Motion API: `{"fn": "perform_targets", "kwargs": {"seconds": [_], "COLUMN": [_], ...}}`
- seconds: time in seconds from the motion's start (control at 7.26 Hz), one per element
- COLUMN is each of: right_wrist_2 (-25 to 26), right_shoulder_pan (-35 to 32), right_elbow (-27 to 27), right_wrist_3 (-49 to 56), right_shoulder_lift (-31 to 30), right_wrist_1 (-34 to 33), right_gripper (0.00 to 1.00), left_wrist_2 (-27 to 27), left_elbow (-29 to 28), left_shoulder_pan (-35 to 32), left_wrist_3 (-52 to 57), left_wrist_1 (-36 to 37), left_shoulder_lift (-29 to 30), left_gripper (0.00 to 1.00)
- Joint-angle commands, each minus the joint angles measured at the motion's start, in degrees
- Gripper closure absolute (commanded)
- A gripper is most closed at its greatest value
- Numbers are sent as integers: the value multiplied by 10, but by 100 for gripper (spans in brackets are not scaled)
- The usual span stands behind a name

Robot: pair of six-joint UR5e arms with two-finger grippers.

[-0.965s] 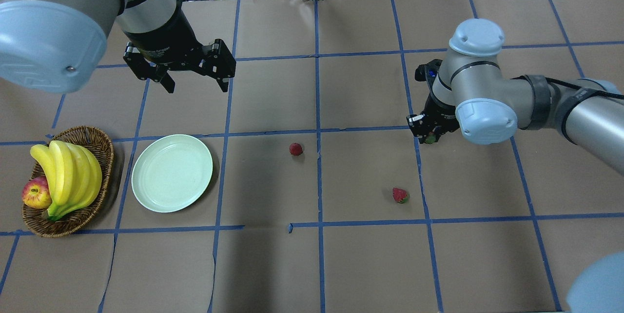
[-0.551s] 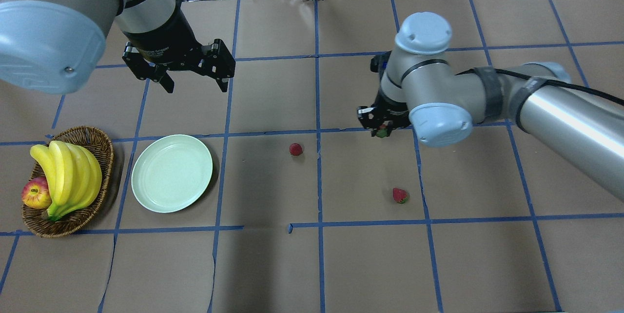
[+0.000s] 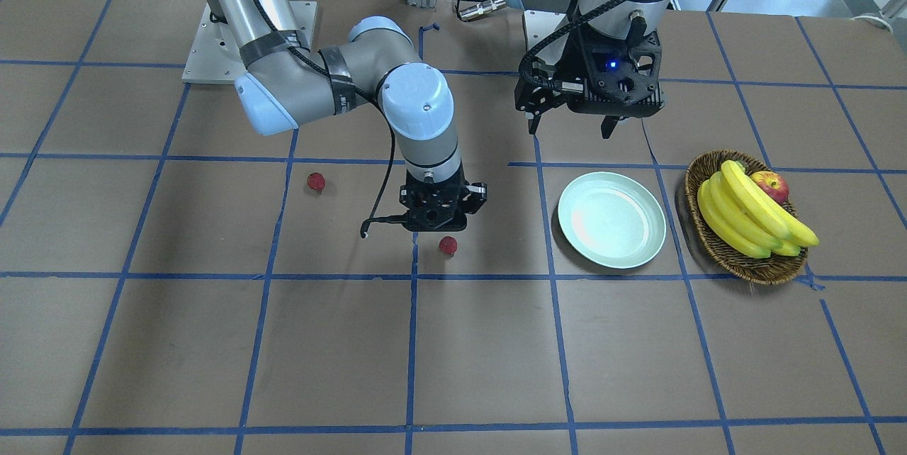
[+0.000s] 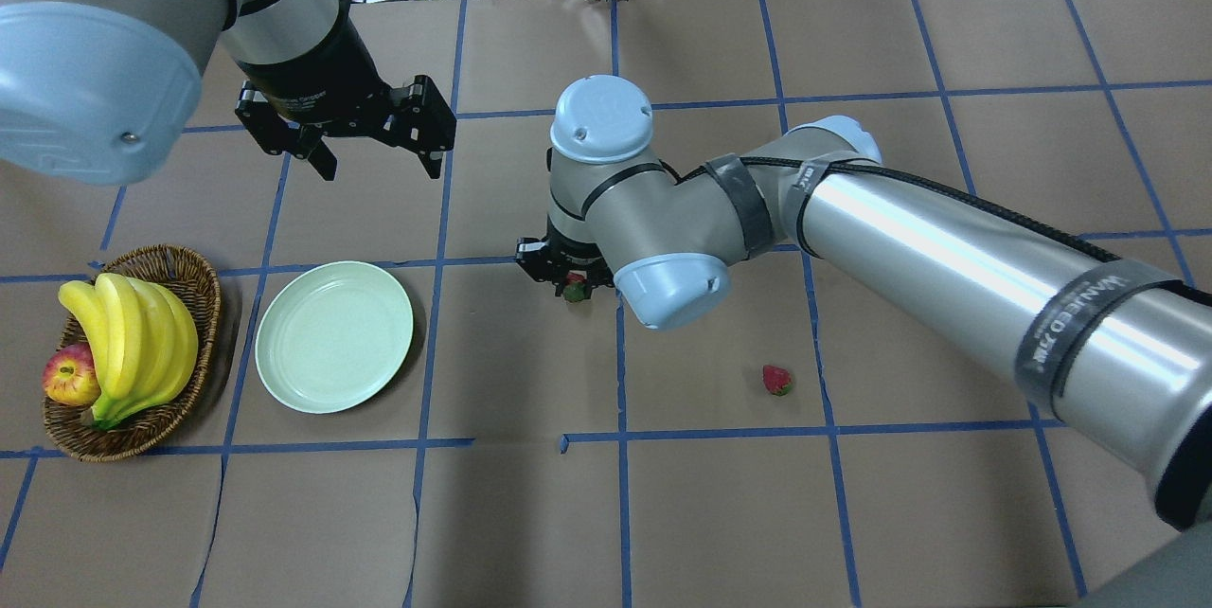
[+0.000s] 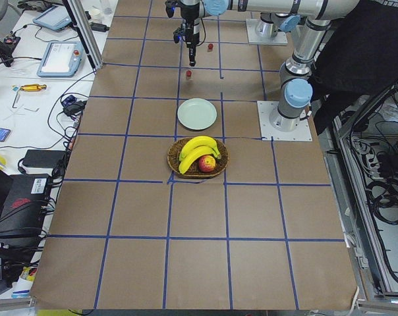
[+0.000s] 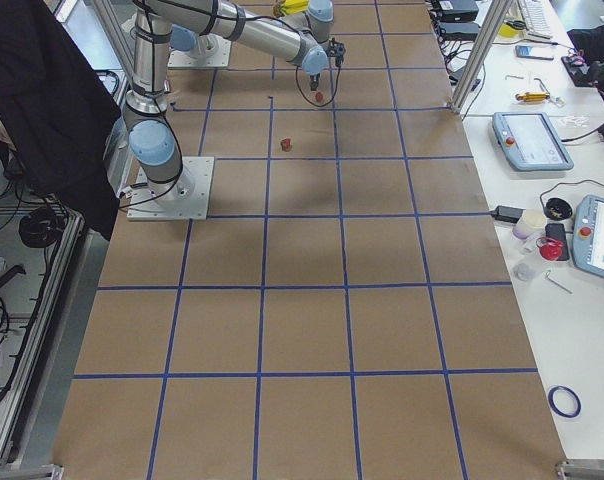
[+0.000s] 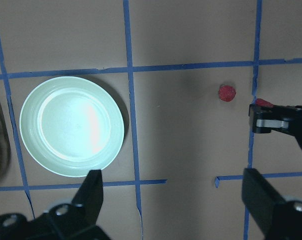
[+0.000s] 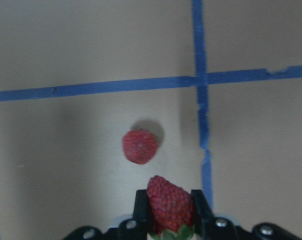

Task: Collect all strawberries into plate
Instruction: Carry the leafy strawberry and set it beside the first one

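My right gripper (image 4: 566, 278) is shut on a strawberry (image 8: 169, 205) and holds it above the table. The berry's red tip also shows in the left wrist view (image 7: 263, 103). A second strawberry (image 8: 140, 146) lies on the paper just below and beside the gripper (image 3: 447, 245). A third strawberry (image 4: 776, 380) lies alone further to the right (image 3: 316, 181). The pale mint-green plate (image 4: 333, 336) is empty, left of the right gripper. My left gripper (image 4: 379, 168) is open and empty, hovering behind the plate (image 7: 71, 125).
A brown wicker basket (image 4: 185, 269) with bananas (image 4: 133, 333) and an apple (image 4: 71, 374) stands just left of the plate. Blue tape lines cross the brown paper. Cables and devices lie beyond the table's far edge.
My right arm has swept left with the strawberry in its grip, from the table's right part to over the middle strawberry. The left arm has not moved.
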State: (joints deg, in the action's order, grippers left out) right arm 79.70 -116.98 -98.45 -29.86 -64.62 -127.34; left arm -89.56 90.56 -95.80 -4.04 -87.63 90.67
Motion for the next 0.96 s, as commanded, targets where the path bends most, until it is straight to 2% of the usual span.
{"fn": "perform_targets", "kwargs": {"seconds": [0.0,0.55,0.69,0.83], "right_wrist_2": [-24,-14,-7,-3], "right_shoulder_pan": [-29,-29,-29,-29], "right_elbow": [28,32,28,25], "right_wrist_3": [-10,-9,-8,-8], "right_shoulder_lift": [31,70,73,71], "right_wrist_1": [-2,-28,-33,-33], "right_gripper": [100,98,69,35], "left_wrist_2": [0,-1,-1,-1], "left_elbow": [0,1,1,1], "left_shoulder_pan": [0,0,0,0], "left_wrist_3": [1,3,3,3], "left_wrist_1": [0,-1,-1,0], "left_shoulder_lift": [-2,-2,-2,-2], "left_gripper": [0,0,0,0]}}
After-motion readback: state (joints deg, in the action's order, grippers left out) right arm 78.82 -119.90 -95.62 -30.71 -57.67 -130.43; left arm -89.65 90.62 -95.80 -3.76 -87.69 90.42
